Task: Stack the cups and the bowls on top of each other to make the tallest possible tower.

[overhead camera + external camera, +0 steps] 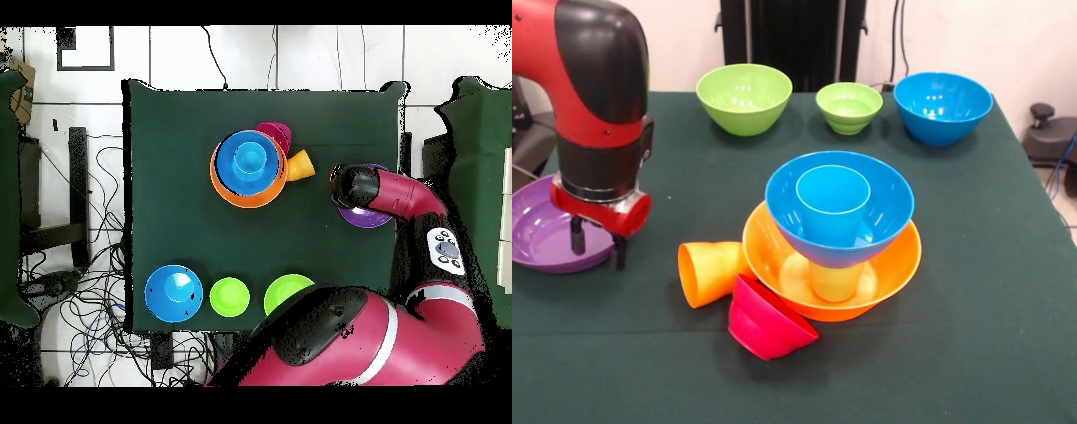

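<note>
The tower stands mid-table: a big orange bowl point(900, 256) holds a yellow cup point(834, 281), which carries a blue bowl point(883, 208) with a blue cup point(832, 205) upright inside. In the overhead view the tower point(222, 180) sits at the table's middle. An orange cup point(711, 272) lies on its side against the orange bowl. A small red bowl point(768, 320) leans tilted beside it. My gripper point(598, 258) is open and empty, hanging over the near rim of the purple bowl point(538, 234) at the left.
A large green bowl point(744, 97), a small green bowl point(848, 106) and a second blue bowl point(943, 106) stand in a row at the far edge. In the overhead view the arm point(385, 192) covers part of the purple bowl point(365, 218).
</note>
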Controlling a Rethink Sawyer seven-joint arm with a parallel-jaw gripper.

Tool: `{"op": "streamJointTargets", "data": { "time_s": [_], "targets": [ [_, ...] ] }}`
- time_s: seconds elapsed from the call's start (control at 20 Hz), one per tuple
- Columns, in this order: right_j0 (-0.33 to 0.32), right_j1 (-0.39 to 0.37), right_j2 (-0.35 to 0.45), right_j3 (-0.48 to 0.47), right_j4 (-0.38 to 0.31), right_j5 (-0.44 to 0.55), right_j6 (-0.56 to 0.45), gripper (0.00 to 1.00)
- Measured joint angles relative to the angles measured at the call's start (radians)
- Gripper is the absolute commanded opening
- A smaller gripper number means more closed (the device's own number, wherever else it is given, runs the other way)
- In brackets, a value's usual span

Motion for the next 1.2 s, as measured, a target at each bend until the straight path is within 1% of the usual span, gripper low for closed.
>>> {"op": "streamJointTargets", "data": {
  "time_s": [0.3, 0.65, 0.85, 1.15, 1.2],
  "targets": [
    [0.001, 0.013, -0.007, 0.004, 0.010, -0.001, 0.000, 1.00],
    [0.006, 0.012, -0.032, 0.024, 0.044, -0.006, 0.001, 1.00],
    [0.018, 0.012, -0.063, 0.043, 0.067, -0.024, 0.009, 1.00],
    [0.030, 0.013, -0.084, 0.056, 0.095, -0.052, 0.023, 1.00],
    [0.035, 0.012, -0.090, 0.059, 0.099, -0.057, 0.026, 0.00]
  ]
}}
